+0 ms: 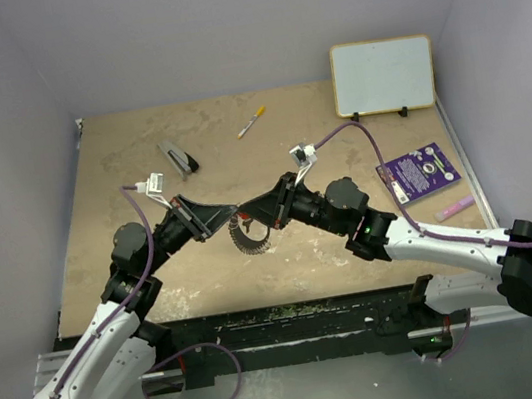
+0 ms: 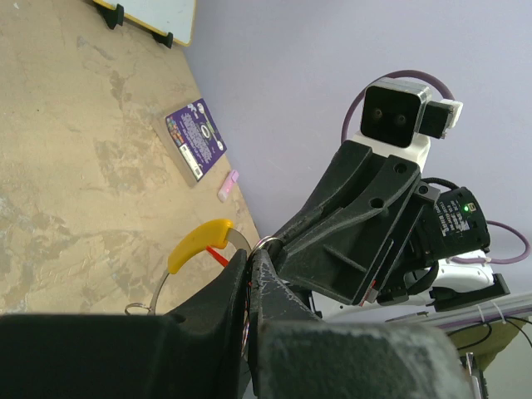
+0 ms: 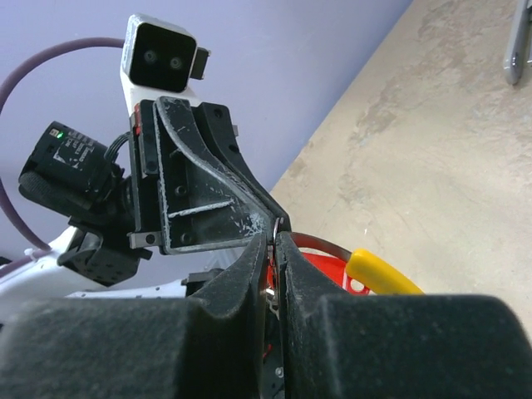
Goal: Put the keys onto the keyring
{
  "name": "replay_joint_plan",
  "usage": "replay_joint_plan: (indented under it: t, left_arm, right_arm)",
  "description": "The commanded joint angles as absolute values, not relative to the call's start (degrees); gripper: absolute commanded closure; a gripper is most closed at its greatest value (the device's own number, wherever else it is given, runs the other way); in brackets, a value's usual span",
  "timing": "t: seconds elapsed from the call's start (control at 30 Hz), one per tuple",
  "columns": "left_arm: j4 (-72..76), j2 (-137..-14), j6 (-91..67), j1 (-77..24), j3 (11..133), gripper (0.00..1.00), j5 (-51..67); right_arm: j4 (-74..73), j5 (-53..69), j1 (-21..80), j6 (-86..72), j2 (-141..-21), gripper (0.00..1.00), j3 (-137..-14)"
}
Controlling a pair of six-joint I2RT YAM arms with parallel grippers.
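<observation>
My two grippers meet tip to tip above the middle of the table. The left gripper (image 1: 230, 211) (image 2: 249, 259) is shut on a thin wire of the keyring (image 1: 248, 238), which hangs below the fingertips. The keyring's yellow arc (image 2: 198, 243) (image 3: 381, 272) sticks out beside the jaws. The right gripper (image 1: 252, 210) (image 3: 274, 239) is shut on a small silver loop of the keys (image 3: 275, 226), whose red tag (image 3: 328, 268) shows just behind its finger. The keys themselves are mostly hidden by the fingers.
A grey-black stapler-like tool (image 1: 178, 158) and a yellow-tipped marker pen (image 1: 252, 121) lie at the back. A whiteboard (image 1: 383, 75) stands at the back right. A purple booklet (image 1: 417, 172) and a pink stick (image 1: 455, 207) lie at the right. Walls enclose the table.
</observation>
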State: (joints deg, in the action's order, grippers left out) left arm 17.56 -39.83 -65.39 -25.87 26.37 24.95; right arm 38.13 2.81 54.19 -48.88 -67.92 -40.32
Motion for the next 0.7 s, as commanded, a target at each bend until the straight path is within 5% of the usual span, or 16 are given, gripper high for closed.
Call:
replay_joint_plan:
  t: [0.0, 0.57, 0.67]
  left_arm:
    - [21.8, -39.1, -65.3, -25.4, 28.4, 0.96, 25.7]
    - [24.3, -40.4, -63.2, -25.5, 27.5, 0.96, 32.6]
    - [24.6, -40.6, -62.7, -25.5, 27.3, 0.96, 33.3]
  right_arm:
    - [41.0, 5.6, 53.8, -49.4, -66.7, 0.89, -43.4]
    - [49.0, 11.8, 51.0, -53.8, -66.4, 0.90, -40.1]
    - [49.6, 13.4, 50.7, -54.4, -66.7, 0.99, -40.1]
